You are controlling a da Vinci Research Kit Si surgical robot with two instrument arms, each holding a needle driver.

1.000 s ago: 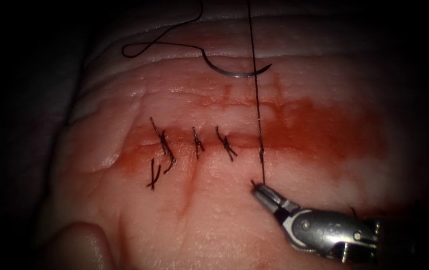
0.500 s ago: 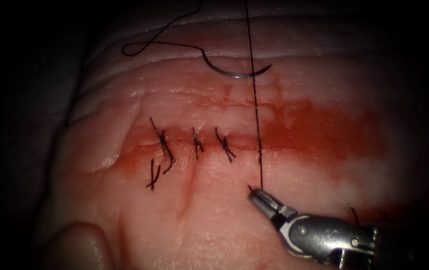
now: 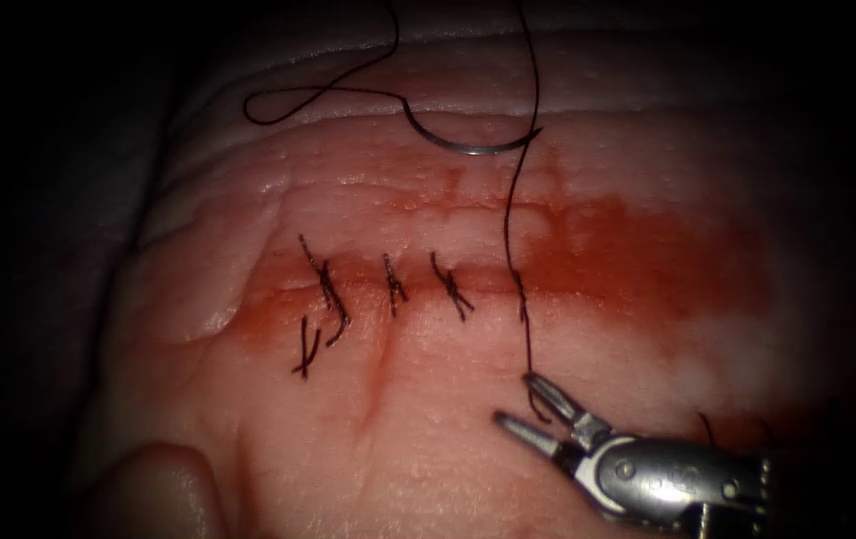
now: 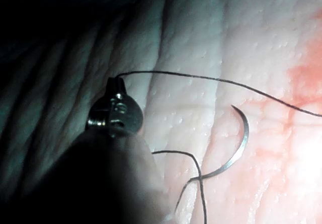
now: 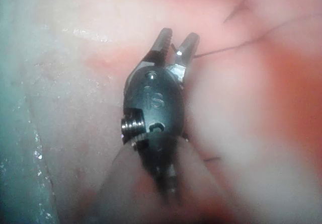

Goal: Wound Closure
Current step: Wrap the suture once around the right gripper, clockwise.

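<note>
Two jaws of right tool (image 3: 526, 401) now standing apart at 5 o'clock, gripping nothing; half second ago they were clamping thread (image 3: 513, 230) taut. Thread now slackening, curving up from fresh knot (image 3: 522, 299) on cut (image 3: 508, 281), end lying by upper jaw. Judging knot released, tension dropped. Three finished stitches (image 3: 388, 289) sitting toward 9 o'clock. Needle (image 3: 468, 145) lying free on tissue (image 3: 428, 419) at 12 o'clock, not in tissue. Left tool (image 4: 116, 114) holding thread near needle, jaws closed on it.

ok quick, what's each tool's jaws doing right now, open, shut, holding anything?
Left tool: shut on the thread.
Right tool: jaws open, holding nothing; the thread end lies by one jaw.
Needle: lying free on the tissue, above the cut.
</note>
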